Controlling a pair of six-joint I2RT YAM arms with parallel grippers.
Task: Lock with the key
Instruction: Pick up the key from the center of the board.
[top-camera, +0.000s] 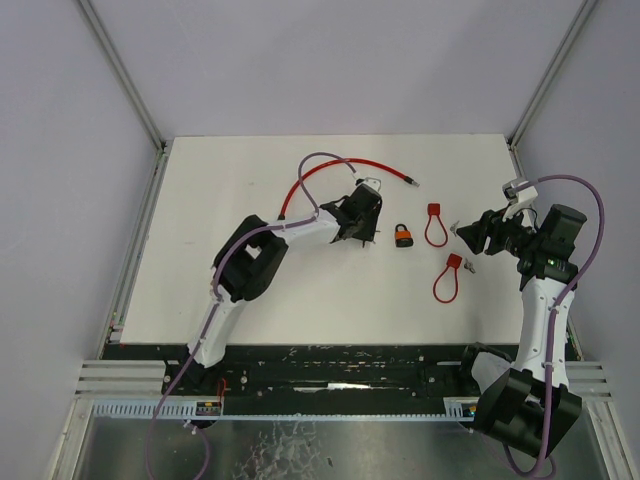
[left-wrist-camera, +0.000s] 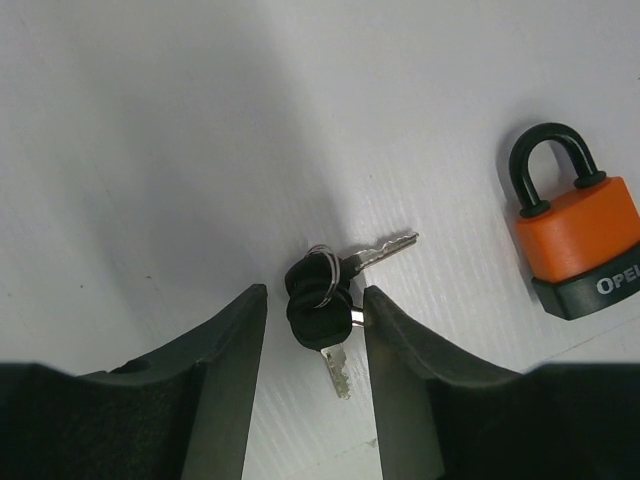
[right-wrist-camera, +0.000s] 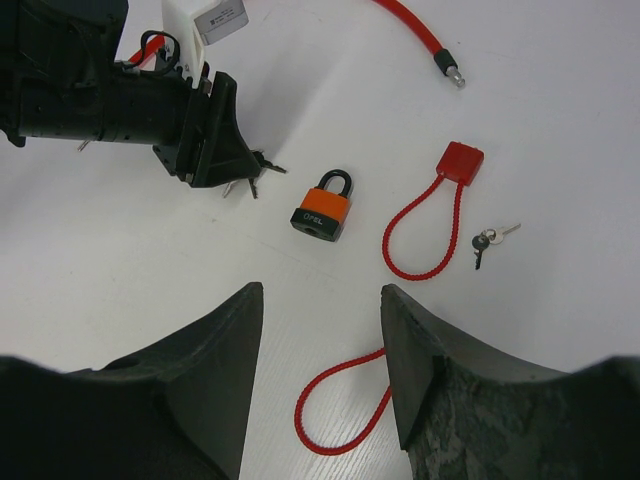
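Note:
An orange padlock (top-camera: 402, 236) with a black shackle lies mid-table; it also shows in the left wrist view (left-wrist-camera: 578, 240) and the right wrist view (right-wrist-camera: 322, 209). A bunch of black-headed keys (left-wrist-camera: 320, 294) lies flat on the table between the fingers of my left gripper (left-wrist-camera: 315, 302), which is open around it and not gripping. In the right wrist view these keys (right-wrist-camera: 256, 170) poke out at the left gripper's tip (right-wrist-camera: 215, 135). The left gripper (top-camera: 358, 222) sits just left of the padlock. My right gripper (top-camera: 468, 233) is open and empty, hovering to the padlock's right (right-wrist-camera: 320, 300).
Two short red cable loops (top-camera: 435, 225) (top-camera: 447, 278) with red blocks lie right of the padlock. A second small key set (right-wrist-camera: 485, 240) lies beside the upper loop (right-wrist-camera: 430, 215). A long red cable (top-camera: 330, 172) with a metal tip (top-camera: 370, 186) curves behind the left gripper.

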